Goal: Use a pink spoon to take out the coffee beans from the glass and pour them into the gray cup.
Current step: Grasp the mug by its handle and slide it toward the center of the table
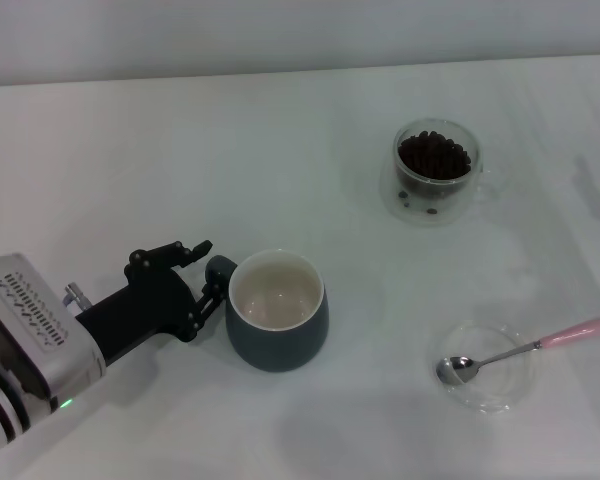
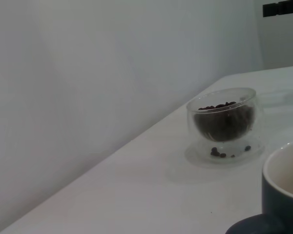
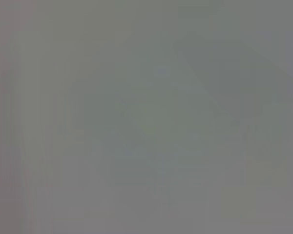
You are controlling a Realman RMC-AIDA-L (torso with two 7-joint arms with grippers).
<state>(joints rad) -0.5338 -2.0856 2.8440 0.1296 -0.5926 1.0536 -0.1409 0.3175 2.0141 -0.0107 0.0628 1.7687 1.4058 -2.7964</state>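
The gray cup (image 1: 277,345) stands at the table's front centre, cream inside and empty, with its handle toward my left gripper (image 1: 210,268). That gripper is half open and closing, its fingertips on either side of the handle. The glass (image 1: 435,185) holds a heap of coffee beans (image 1: 433,155) at the back right. The pink spoon (image 1: 520,350) lies at the front right with its metal bowl in a shallow clear dish (image 1: 495,395) and its pink handle pointing right. The left wrist view shows the glass (image 2: 223,122) and part of the cup (image 2: 283,195). My right gripper is out of view.
The glass stands on the table with a few loose beans (image 2: 217,153) in its clear base. The table is white, with a wall along its far edge. The right wrist view shows only flat grey.
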